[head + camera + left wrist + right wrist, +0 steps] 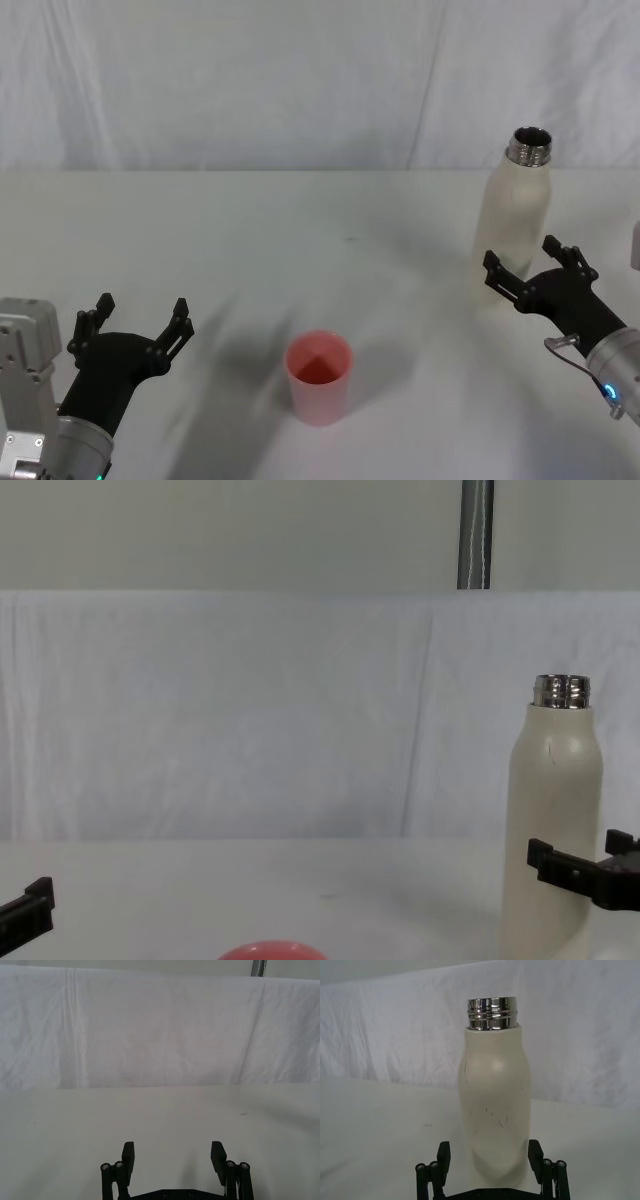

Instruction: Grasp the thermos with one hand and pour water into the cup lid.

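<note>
Thermos: tall cream-white matte bottle w/ shiny threaded steel neck (513,225), upright, uncapped, on white cloth-covered table (300,230), far right side.
Cup lid: small pink-red rounded cup (319,377), upright, mouth up, near table centre front, well apart from thermos, to its left.
Right hand: black angular robot gripper (535,267), fingers spread apart, just beside thermos lower body; in right wrist view bottle base sits between the two fingers (443,1156), contact can't be told.
Left hand: black gripper (142,321), fingers wide apart, holding nothing, low at front left, left of cup lid, not touching it.
Backdrop: white wrinkled sheet (250,710) behind table.
</note>
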